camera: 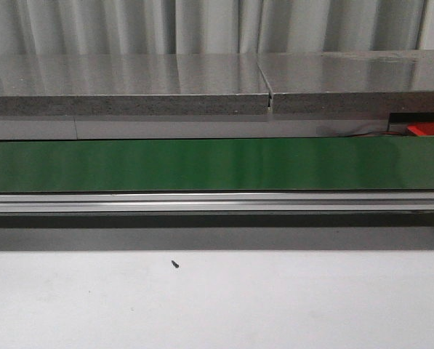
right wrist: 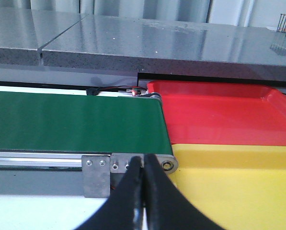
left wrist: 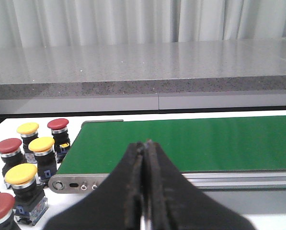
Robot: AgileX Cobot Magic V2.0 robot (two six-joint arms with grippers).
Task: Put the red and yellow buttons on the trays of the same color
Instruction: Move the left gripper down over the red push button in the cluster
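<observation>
In the left wrist view, several push buttons stand on the white table beside the end of the green belt (left wrist: 190, 143): yellow-capped ones (left wrist: 21, 174) (left wrist: 41, 143) (left wrist: 28, 128) and red-capped ones (left wrist: 58, 124) (left wrist: 7, 145) (left wrist: 0, 205). My left gripper (left wrist: 145, 143) is shut and empty, hovering near that belt end, apart from the buttons. In the right wrist view, a red tray (right wrist: 219, 115) and a yellow tray (right wrist: 238, 187) lie side by side past the other belt end. My right gripper (right wrist: 143, 157) is shut, with nothing held, by the belt's metal end bracket (right wrist: 128, 165).
The front view has the green conveyor belt (camera: 217, 164) running across on its aluminium rail (camera: 217, 202), a grey stone counter (camera: 129, 91) behind, and a corner of the red tray (camera: 429, 129) at far right. A small dark screw (camera: 175, 265) lies on the white table.
</observation>
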